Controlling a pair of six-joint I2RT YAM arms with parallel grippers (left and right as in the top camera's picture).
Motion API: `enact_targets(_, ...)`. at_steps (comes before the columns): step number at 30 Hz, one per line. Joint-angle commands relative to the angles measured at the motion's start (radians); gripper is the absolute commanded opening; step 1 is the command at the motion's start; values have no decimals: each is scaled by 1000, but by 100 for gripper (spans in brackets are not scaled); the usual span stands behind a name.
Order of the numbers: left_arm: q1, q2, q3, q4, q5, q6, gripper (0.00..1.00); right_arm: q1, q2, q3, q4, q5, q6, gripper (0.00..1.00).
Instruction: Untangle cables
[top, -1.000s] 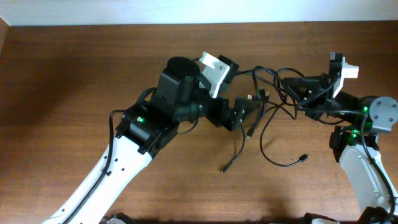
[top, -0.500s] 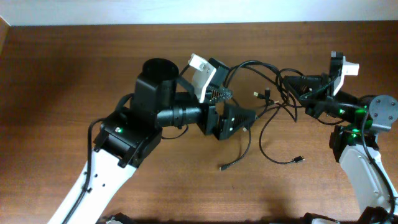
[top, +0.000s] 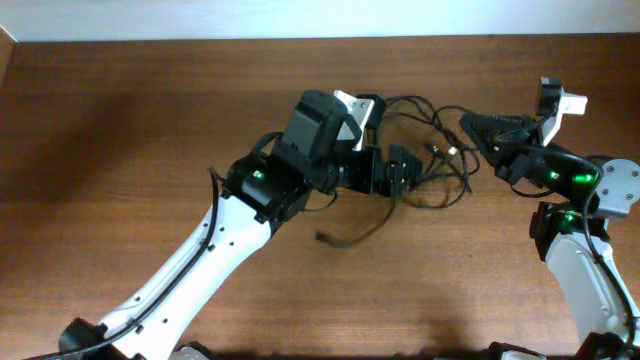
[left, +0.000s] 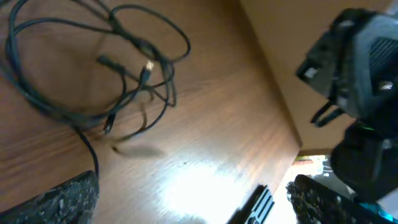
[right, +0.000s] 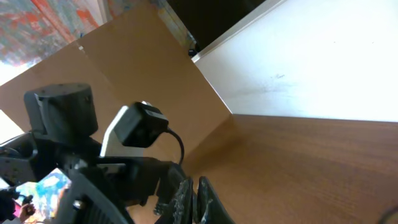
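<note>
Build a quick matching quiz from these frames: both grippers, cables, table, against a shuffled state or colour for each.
Things:
1. left gripper
2. right gripper
3. cables
4. table

State or colour:
A. shut
B. brown wood
C. open
D. black, lying in loose loops

Pairs: 1-C, 2-A, 3-D, 4-B
</note>
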Motion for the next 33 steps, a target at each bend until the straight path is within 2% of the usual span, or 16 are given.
enact_targets(1, 3, 2, 14, 2, -57, -16, 99, -6, -3, 0, -137, -23, -146, 10)
enact_targets(2, 3, 2, 14, 0, -67, -16, 99, -5, -3, 0, -225, -13, -233, 20)
enact_targets(4, 3, 2, 14, 0, -66, -16, 99, -5, -3, 0, -411, 58, -370, 50)
enact_targets(6, 3, 2, 14, -3, -66, -15, 99, -3, -3, 0, -587, 198, -488, 63)
enact_targets(7, 3, 2, 14, -7, -66, -15, 99, -3, -3, 1, -633, 249, -510, 66)
enact_targets(11, 3, 2, 14, -23, -76, 5, 99, 11, -3, 55, -721, 311, -564, 68)
enact_targets(13, 3, 2, 14, -23, -91, 5, 99, 36, -3, 118, -834, 365, -640, 70)
enact_targets(17, 3, 2, 14, -39, -104, 26, 99, 129, 29, 364, -1292, 622, -921, 72)
enact_targets(18, 3, 2, 14, -47, -120, 26, 99, 161, 66, 478, -1450, 731, -1015, 72)
enact_targets(22, 3, 2, 14, -52, -130, 26, 99, 194, 219, 735, -1730, 928, -1251, 75)
enact_targets(25, 3, 2, 14, -60, -129, 26, 99, 192, 345, 851, -1820, 995, -1384, 79)
enact_targets(28, 3, 2, 14, -80, -130, 26, 99, 193, 465, 903, -1836, 993, -1497, 80)
enact_targets(33, 3, 3, 14, -118, -154, 27, 99, 201, 634, 904, -1791, 971, -1556, 80)
